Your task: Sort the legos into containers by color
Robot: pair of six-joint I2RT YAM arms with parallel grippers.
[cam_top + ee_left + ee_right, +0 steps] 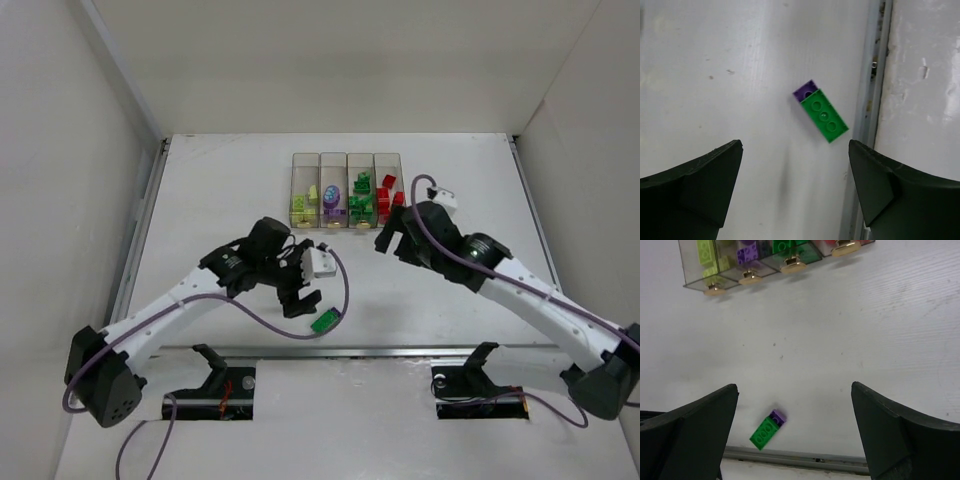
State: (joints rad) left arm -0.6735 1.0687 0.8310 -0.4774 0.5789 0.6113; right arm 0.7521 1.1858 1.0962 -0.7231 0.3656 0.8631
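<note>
R hand open; containers hold yel-grn, purple, grn, red legos.

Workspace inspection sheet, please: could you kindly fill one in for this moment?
Surface: white table, a few dark specks; metal rail at near edge.
Job's things: four clear containers hold yellow-green, purple, green and red legos; green brick touching purple brick lies loose by rail.
Clutter: nothing seen.
Grippers: left gripper open over loose pair; right gripper open, empty.
Cables: purple cables loop off both wrists.
Surroundings: white walls on three sides.
</note>
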